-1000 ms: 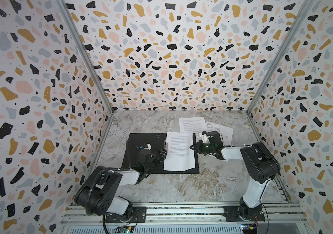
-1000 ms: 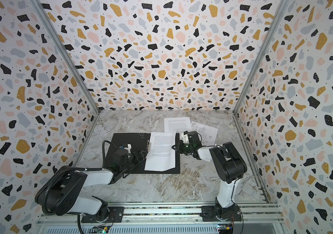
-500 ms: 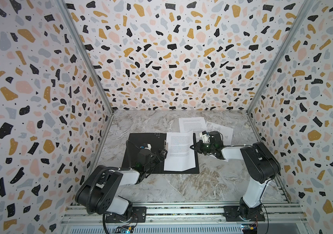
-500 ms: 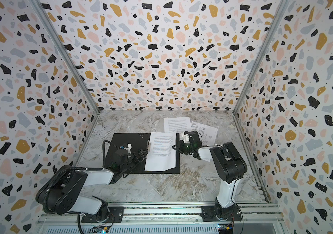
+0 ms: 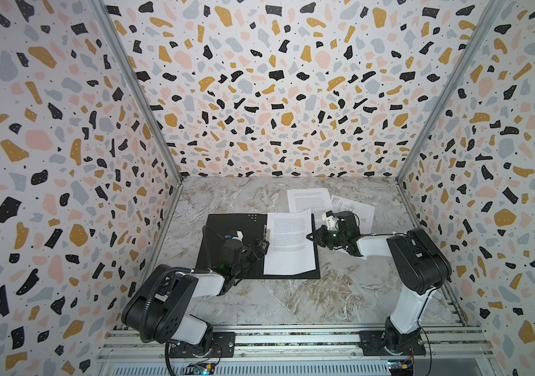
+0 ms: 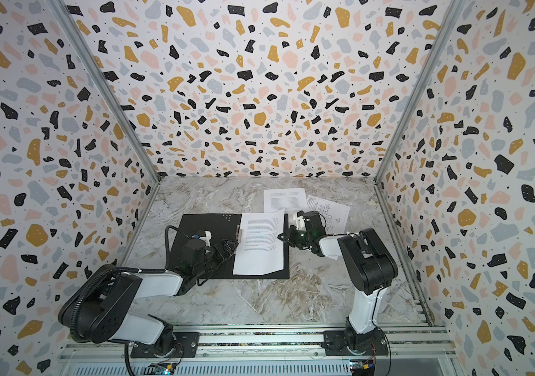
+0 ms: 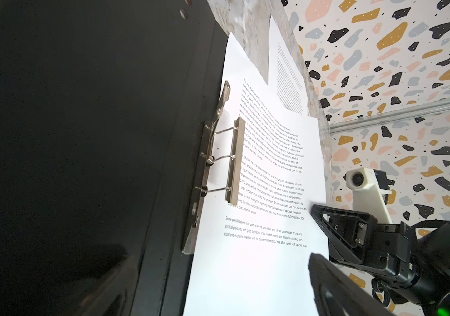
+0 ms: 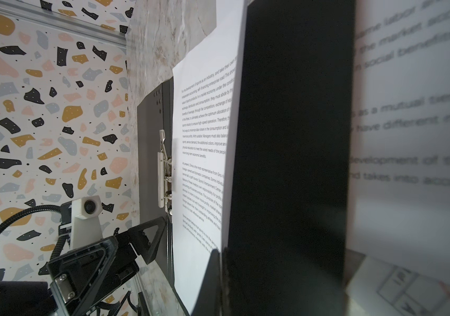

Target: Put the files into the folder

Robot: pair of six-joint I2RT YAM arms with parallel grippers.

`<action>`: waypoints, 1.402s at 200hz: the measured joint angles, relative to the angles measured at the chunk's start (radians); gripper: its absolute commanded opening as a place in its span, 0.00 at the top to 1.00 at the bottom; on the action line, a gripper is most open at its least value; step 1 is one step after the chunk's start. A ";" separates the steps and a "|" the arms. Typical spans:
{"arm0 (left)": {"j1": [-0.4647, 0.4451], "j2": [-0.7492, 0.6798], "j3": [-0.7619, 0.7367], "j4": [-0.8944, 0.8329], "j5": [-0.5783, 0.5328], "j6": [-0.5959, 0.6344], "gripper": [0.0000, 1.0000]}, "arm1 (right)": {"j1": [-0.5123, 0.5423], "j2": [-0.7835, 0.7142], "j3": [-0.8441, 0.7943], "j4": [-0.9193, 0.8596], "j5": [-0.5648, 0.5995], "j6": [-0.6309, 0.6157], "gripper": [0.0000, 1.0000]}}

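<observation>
**While one text sheet (image 5: 288, 247) lies in the folder (image 5: 223, 228), two lie outside**

The sheet rests against the folder's spine clip (image 7: 235, 161). My left gripper (image 5: 257, 250) hangs released beside that clip; my right gripper (image 5: 309, 236) is clenched at the sheet's outer edge, whether pinching it I cannot tell. Another text sheet (image 5: 308, 201) and a drawing sheet (image 5: 355, 210) lie past the folder's far right corner.

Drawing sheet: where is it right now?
In both top views the drawing sheet lies on the table at rear right, outside the folder, just right of the loose text sheet, partly hidden by the right arm.
</observation>
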State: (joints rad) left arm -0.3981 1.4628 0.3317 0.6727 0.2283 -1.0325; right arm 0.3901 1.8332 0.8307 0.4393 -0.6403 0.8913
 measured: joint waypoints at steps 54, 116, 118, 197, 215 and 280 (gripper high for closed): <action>0.000 0.002 0.000 0.003 0.001 0.000 0.00 | 0.000 -0.001 -0.010 -0.002 0.000 0.000 1.00; 0.000 0.002 0.000 0.003 0.001 -0.001 0.00 | 0.000 -0.006 -0.011 -0.028 0.013 -0.007 0.67; 0.000 0.002 0.000 0.003 0.001 -0.001 0.00 | 0.000 -0.008 -0.011 -0.029 0.014 -0.005 0.66; 0.000 0.002 0.000 0.003 0.001 -0.003 0.00 | -0.013 -0.033 -0.011 -0.117 0.054 -0.025 0.34; 0.000 0.002 0.000 0.002 0.000 -0.003 0.00 | -0.017 -0.048 -0.010 -0.144 0.069 -0.038 0.29; 0.000 -0.008 0.000 -0.012 -0.001 -0.002 0.00 | -0.033 -0.080 -0.009 -0.206 0.114 -0.089 0.24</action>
State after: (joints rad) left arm -0.3981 1.4551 0.3317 0.6605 0.2272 -1.0344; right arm 0.3569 1.7527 0.8219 0.2337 -0.5262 0.8024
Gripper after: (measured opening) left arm 0.997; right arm 0.759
